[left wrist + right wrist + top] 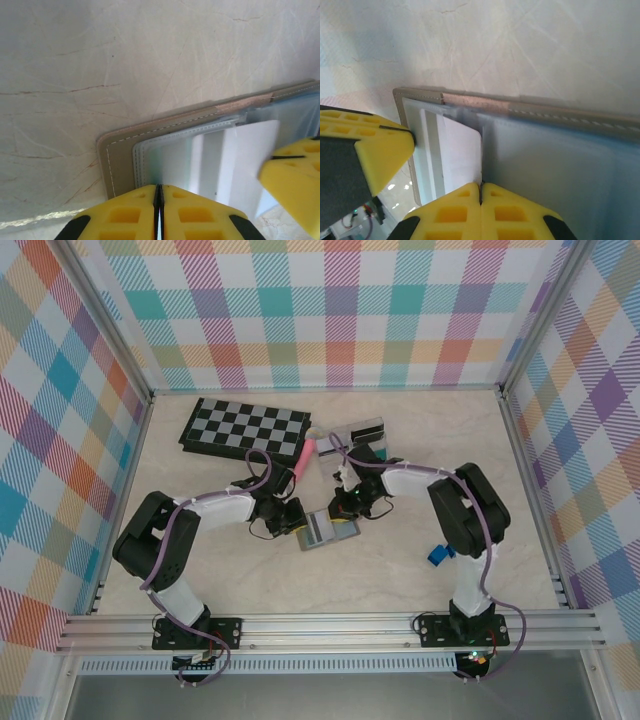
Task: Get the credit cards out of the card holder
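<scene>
The card holder (pixel 322 530) lies open on the table between both arms, tan stitched border (pixel 120 150) round clear pockets. A pale card (pixel 250 160) with a grey stripe sits partly in a pocket. My left gripper (pixel 293 520) is slightly open at the holder's left edge, a thin sliver of the pocket leaf between its fingers. My right gripper (pixel 348 510) is shut (pixel 481 186), its tips meeting the card's (pixel 462 150) right edge where the pocket begins; whether the card is pinched I cannot tell. Each wrist view catches the other gripper's fingers (pixel 295 180) (pixel 375 150).
A folded chessboard (pixel 245 428) lies at the back left, with a pink object (pixel 303 458) beside it and a clear box (pixel 365 432) behind the right arm. A small blue item (pixel 437 554) sits by the right arm's elbow. Checked walls enclose the table.
</scene>
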